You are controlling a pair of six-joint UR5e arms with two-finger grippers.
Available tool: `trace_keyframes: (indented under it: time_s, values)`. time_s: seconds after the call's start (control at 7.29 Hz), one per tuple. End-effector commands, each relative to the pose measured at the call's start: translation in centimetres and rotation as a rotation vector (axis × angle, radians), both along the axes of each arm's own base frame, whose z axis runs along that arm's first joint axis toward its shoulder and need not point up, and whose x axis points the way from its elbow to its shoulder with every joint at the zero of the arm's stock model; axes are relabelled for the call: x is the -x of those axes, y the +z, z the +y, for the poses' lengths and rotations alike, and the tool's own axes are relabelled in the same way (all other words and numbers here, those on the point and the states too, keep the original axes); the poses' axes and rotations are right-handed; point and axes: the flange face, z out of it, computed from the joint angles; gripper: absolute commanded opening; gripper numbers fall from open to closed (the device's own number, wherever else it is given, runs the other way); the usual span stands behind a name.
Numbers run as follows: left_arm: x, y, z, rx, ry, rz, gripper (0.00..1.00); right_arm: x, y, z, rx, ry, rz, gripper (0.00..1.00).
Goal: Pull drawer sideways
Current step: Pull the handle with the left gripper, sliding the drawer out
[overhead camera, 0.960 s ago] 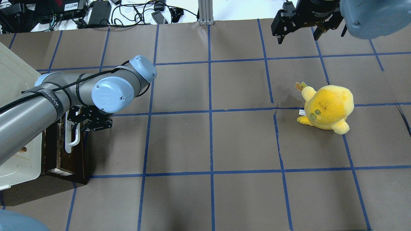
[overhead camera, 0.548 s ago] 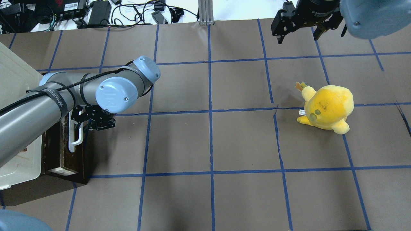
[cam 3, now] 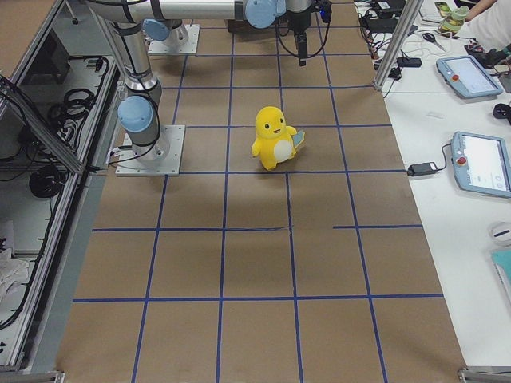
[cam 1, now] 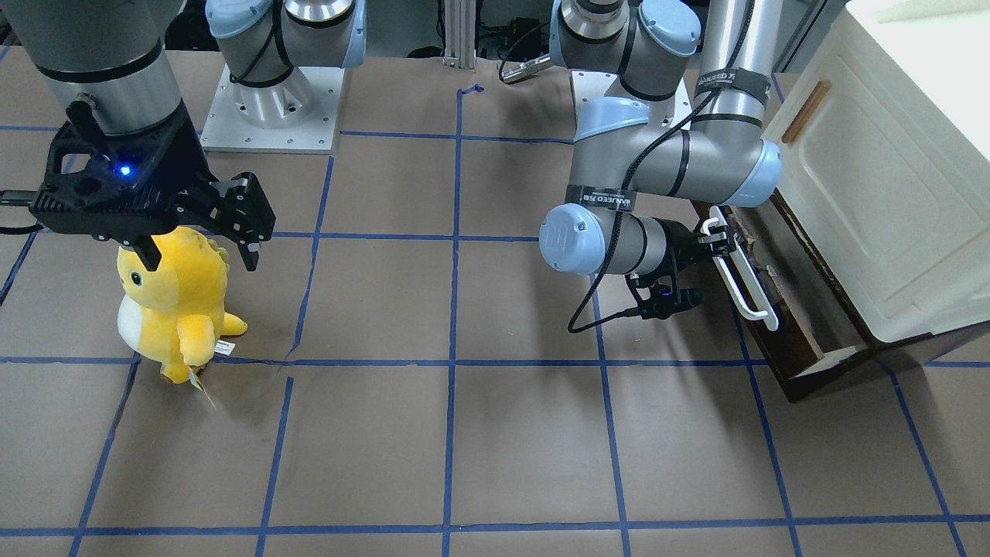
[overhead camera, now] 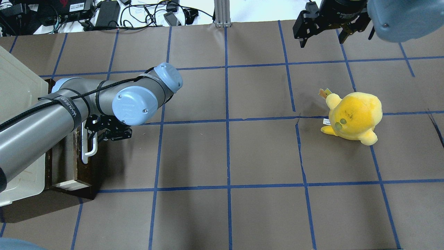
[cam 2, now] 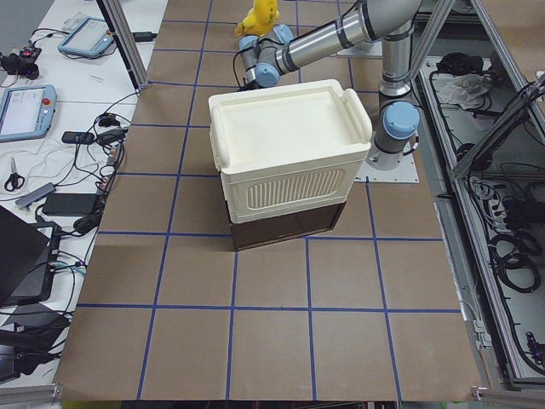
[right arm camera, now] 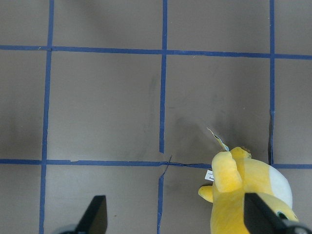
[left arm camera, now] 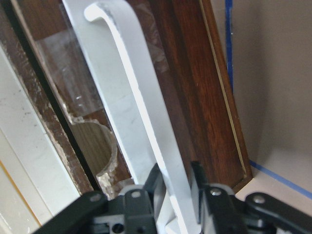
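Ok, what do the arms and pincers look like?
Left arm and right arm: grey tubes, pale blue joint caps. A black cable runs along the left one under black lettered straps. Left pincer and right pincer: black, two-fingered.

Drawer [left arm camera: 195, 92] glossy dark wood; handle [left arm camera: 146, 122] smooth white plastic.

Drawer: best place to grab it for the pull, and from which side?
Take the white bar handle on the drawer front, coming in from the table-centre side, with the bar's thin width between the jaws. It stands off the dark front, leaving room behind. The left pincer is shut on it near one end; mid-bar would probably pull straighter.
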Motion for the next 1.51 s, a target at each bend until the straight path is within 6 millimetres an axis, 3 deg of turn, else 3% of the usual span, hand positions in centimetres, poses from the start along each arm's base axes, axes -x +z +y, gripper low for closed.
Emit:
trace_keyframes:
  time_s: [0.0,1.37]
  values:
    - [1.2,0.3,0.0,0.008,-0.019,0.006,0.09,0.0,0.0,0.0,0.000,0.000,0.000,1.00]
    - [4.2,-0.1,0.6,0.025,-0.061,0.018,0.09,0.0,0.0,0.0,0.000,0.000,0.000,1.00]
